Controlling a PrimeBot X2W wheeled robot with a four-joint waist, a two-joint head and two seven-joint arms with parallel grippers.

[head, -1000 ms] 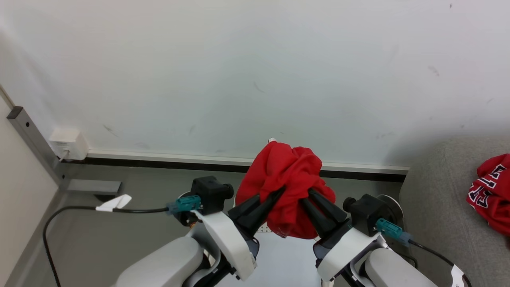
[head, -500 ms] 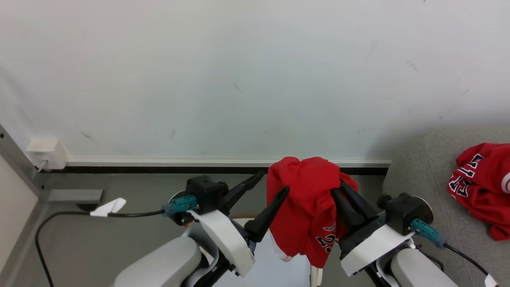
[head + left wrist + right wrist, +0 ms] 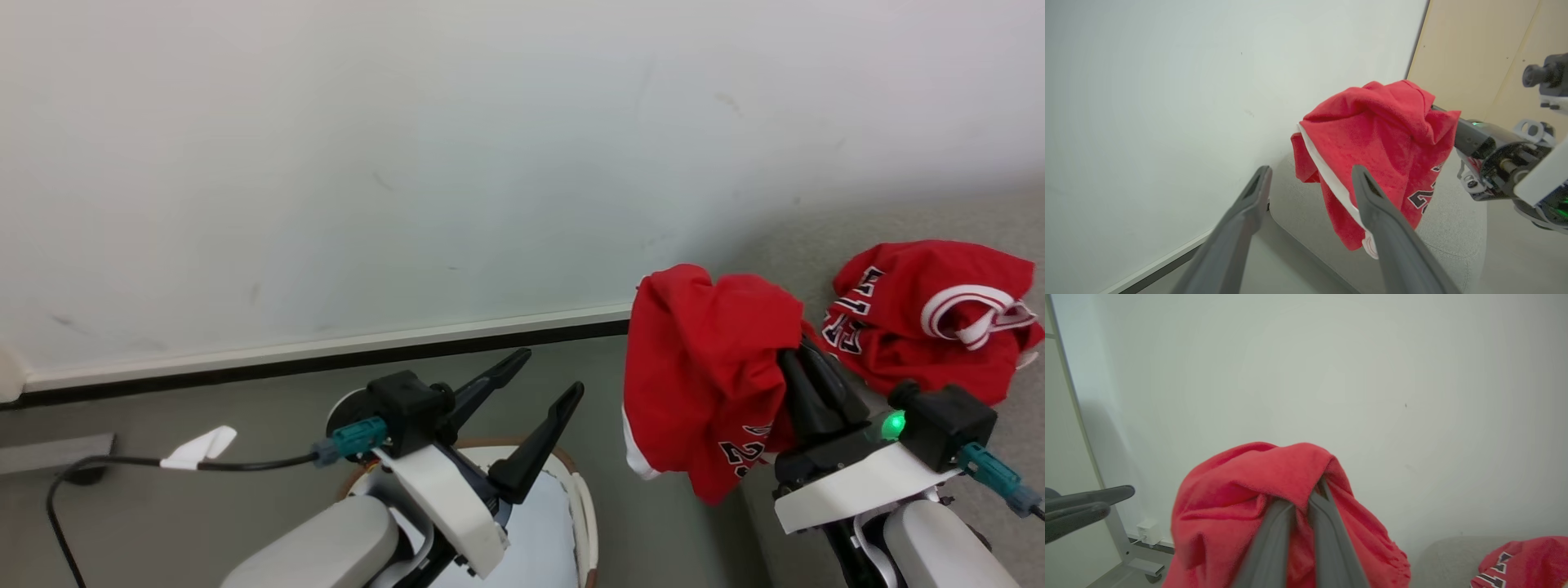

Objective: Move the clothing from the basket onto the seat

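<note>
A bunched red garment [image 3: 702,384] of the clothing hangs from my right gripper [image 3: 796,367], which is shut on it just left of the grey seat [image 3: 1016,425]; dark lettering shows at its lower edge. The right wrist view has the two fingers pinched together inside this cloth [image 3: 1249,486]. A second red garment [image 3: 922,318] with white trim lies crumpled on the seat. My left gripper [image 3: 549,371] stands open and holds nothing, above the basket [image 3: 586,514], whose cream rim shows below it. In the left wrist view the held garment [image 3: 1380,134] hangs beyond the spread fingers.
A white wall [image 3: 408,163] with a dark baseboard [image 3: 326,363] runs close behind. A black cable with a white tag [image 3: 196,447] trails over the grey floor at the left. A metal post [image 3: 1098,490] and a wall socket [image 3: 1149,531] stand to the left.
My left gripper has opened and let go of the garment. The right gripper has carried it to the right toward the seat, where it now hangs down. The head camera has turned right.
</note>
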